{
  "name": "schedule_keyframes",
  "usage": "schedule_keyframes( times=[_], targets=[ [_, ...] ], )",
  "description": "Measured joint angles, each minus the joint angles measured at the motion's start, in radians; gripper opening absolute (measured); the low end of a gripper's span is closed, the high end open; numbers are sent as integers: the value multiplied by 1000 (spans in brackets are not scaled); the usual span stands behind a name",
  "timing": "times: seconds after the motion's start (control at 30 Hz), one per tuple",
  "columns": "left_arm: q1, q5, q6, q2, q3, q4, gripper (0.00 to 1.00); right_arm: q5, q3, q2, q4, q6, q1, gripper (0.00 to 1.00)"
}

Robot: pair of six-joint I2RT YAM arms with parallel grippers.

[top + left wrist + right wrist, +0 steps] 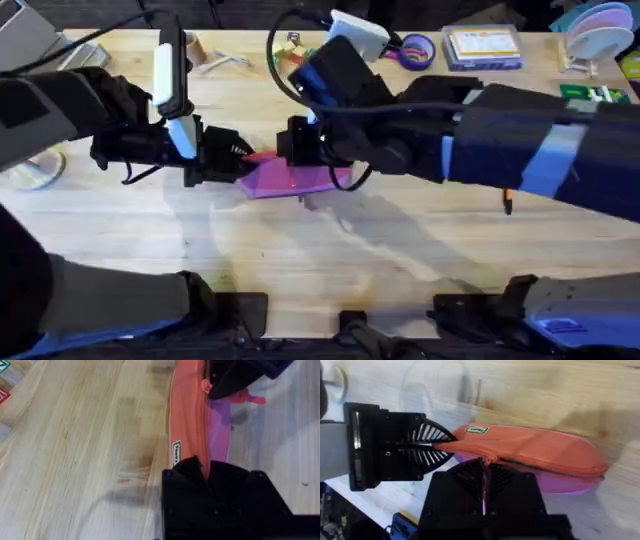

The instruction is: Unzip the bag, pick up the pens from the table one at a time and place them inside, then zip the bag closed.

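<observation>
While my left fingers [238, 158] pinch the bag [295, 178] at its end to anchor it on the desk [330, 265], my right fingers [290, 150] close on the zipper beside them, placed, I judge, to drag it open.

Both arms reach to frame centre in the overhead view. Left gripper [236, 160] jaws closed, pinching fabric. Right gripper [290, 150] jaws closed likewise, directly facing the left.
</observation>
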Motion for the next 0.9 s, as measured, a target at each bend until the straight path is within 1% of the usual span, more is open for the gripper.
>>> schedule_keyframes(
  times=[0.17, 0.6, 0.77, 0.9],
  targets=[
    [6, -3, 0, 0, 0, 0, 42, -12, 0, 0, 48, -30, 4, 33],
    [6, -7, 0, 0, 0, -3, 43, -13, 0, 3, 68, -67, 23, 32],
    [6, -7, 0, 0, 0, -3, 43, -56, 0, 44, 144, -71, 36, 32],
    [6, -7, 0, 0, 0, -4, 43, -68, 0, 60, 192, -74, 56, 32]
  ],
)
